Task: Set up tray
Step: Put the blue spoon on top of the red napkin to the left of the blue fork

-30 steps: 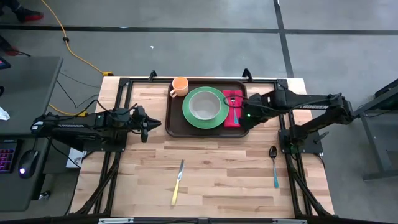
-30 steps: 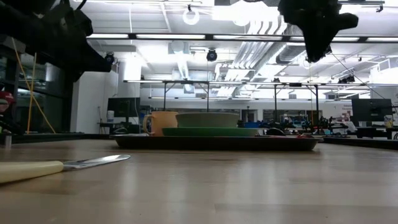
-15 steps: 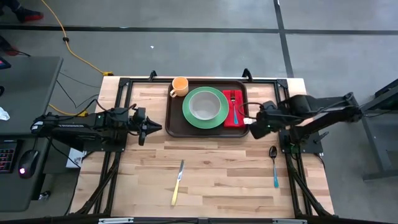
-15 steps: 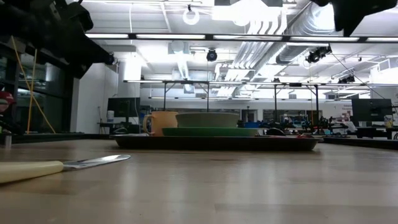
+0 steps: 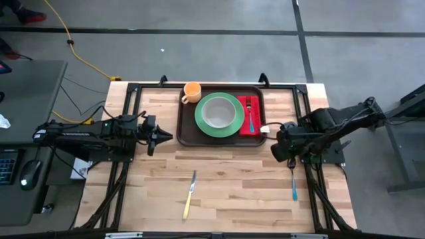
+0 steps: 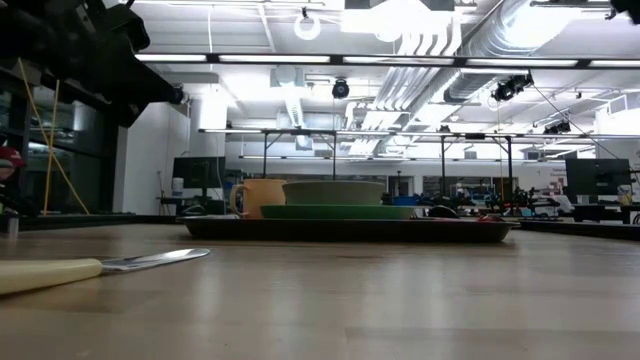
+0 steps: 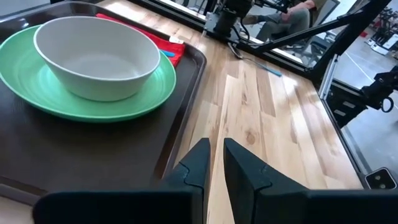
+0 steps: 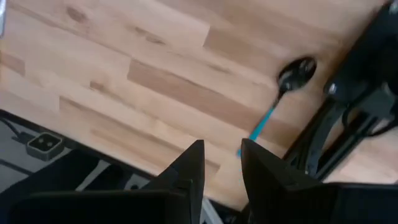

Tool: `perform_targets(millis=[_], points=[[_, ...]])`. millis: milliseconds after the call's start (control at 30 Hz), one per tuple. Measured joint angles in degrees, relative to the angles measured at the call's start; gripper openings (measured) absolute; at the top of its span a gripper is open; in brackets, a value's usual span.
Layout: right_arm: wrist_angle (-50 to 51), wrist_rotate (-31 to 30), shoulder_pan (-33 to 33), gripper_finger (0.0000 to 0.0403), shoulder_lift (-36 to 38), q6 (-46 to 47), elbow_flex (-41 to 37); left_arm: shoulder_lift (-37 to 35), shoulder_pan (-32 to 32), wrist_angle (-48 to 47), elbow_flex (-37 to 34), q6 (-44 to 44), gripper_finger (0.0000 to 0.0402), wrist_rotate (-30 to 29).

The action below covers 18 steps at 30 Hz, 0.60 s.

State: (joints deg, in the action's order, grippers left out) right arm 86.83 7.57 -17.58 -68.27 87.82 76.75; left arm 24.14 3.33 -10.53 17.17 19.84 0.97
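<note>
- The tray lies at the far middle of the counter, dark brown, with its rim clear of the counter's frame.
- On it rests a green plate carrying a pale bowl; beside the plate lies a red napkin with a blue-handled fork on top.
- An orange mug stands on the tray, in its far left corner.
- A yellow-handled knife lies on the near part of the counter, well apart from the tray.
- A blue-handled spoon lies near the right edge, close by the frame rail.
- The left tool hangs just beside the tray's left edge, fingers nearly together with a thin gap, grasping nothing.
- The right tool hovers off the tray's near right corner, just above the spoon's bowl; its fingers stand a little apart and empty.
- From table height the knife lies in front of the tray.
</note>
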Motion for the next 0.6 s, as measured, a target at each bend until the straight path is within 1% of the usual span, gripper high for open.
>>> perform_targets(millis=[233, 400, 467, 600], points=[[0.00, 0.32, -3.86, 0.0083, -0.02, 10.25, 0.01, 0.00, 0.00, 0.02, 0.01, 0.02, 0.0076, -0.02], [-0.04, 1.79, -6.25, 0.0083, -0.18, 15.14, -0.22, 0.00, 0.00, 0.02, 0.01, 0.08, 0.0076, -0.02], [-0.09, 3.26, -6.97, 0.0083, -0.26, 16.66, -1.46, 0.00, 0.00, 0.02, 0.02, 0.11, 0.0076, -0.02], [-2.48, 6.71, -8.02, 0.0083, -0.31, 17.40, -6.60, 0.00, 0.00, 0.02, 0.00, 0.13, 0.0076, -0.04]])
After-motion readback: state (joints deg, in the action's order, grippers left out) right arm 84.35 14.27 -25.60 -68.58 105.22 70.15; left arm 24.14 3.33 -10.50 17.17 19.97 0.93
